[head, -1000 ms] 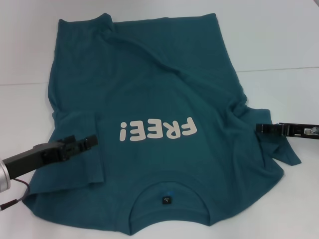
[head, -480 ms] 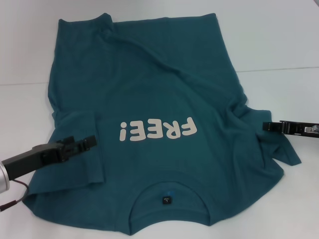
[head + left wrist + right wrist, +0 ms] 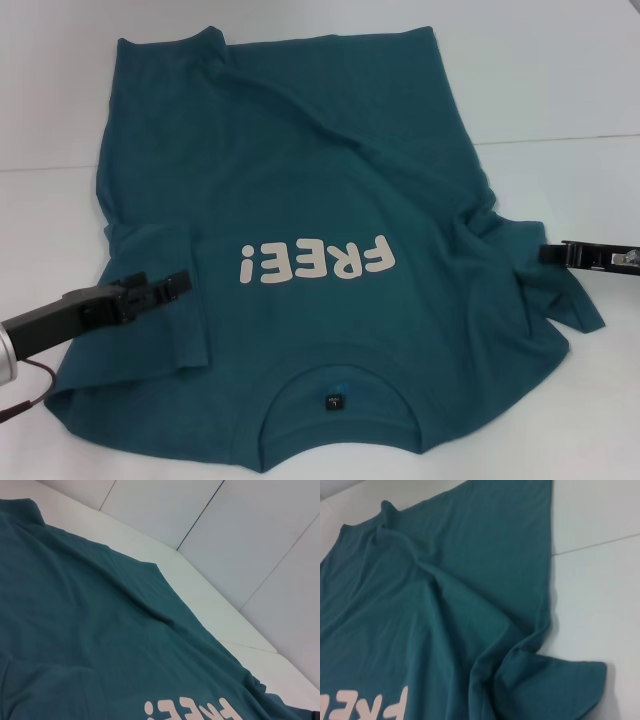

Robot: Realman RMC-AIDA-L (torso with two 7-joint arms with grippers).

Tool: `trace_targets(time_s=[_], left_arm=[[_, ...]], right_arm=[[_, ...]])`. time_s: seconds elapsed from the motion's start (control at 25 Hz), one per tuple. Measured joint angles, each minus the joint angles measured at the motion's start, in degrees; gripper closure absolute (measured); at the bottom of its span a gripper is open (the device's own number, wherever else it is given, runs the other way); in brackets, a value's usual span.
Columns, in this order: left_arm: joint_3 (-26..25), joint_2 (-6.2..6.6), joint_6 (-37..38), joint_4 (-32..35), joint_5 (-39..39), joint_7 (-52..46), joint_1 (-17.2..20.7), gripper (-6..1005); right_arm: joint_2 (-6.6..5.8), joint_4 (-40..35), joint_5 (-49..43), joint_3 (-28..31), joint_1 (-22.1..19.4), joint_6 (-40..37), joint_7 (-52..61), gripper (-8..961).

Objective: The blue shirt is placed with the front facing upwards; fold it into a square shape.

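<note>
Partly cut off: blue shirt (image 3: 300, 200) in the wrist views.

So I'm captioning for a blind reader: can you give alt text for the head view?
A blue shirt lies front-up on a white table, collar nearest the camera. The left gripper hovers over one sleeve and the right gripper is at the other.
</note>
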Motion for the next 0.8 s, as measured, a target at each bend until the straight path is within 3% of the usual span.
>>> trace_targets(time_s=[0.16,0.8], left_arm=[[0.05,0.05,-0.02,0.00,0.00,0.00,-0.13,86],[0.06,-0.18,-0.60,-0.09,-0.44,0.00,0.08,85]], right_arm=[[-0.05,-0.43,0.81,1.62,-0.55,-0.03,-0.47,923],[-2.04,-1.32,3.04,5.83,-3.91,-0.81,-1.21,931]])
